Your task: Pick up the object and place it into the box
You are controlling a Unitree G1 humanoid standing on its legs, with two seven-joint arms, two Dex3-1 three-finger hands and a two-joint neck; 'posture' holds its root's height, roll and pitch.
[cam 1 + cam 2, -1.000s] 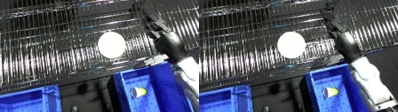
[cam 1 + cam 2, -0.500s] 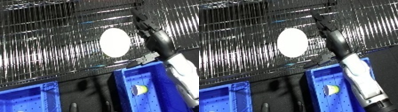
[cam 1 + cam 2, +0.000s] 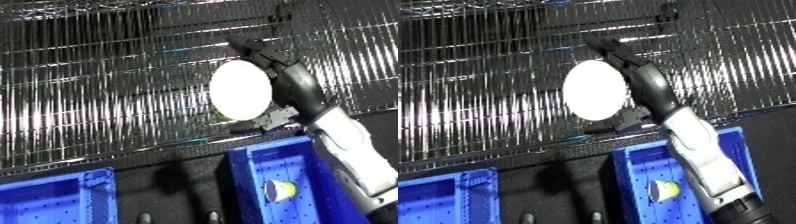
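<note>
Closest to the camera are two blue bins: the right bin has a small round yellowish-white thing sitting on its floor, and the left bin only pokes its corner in at the bottom left. The right forearm comes up from the lower right corner, crossing right over the right bin, white and silver casing but black at its lower end. Past the bins there's a dark strip and then the wire shelf, shiny and full of glare. On that shelf is the object, a white oval disc, looking flat-on to the camera. The right hand is right up against its right edge, black fingers stretched out long and pretty straight, reaching up along and past the top right of the disc. The thumb seems to sit lower near the disc's bottom edge, but it's dark down there and I can't tell if it's actually touching. Nothing looks curled round the disc. The left hand doesn't show at all.
</note>
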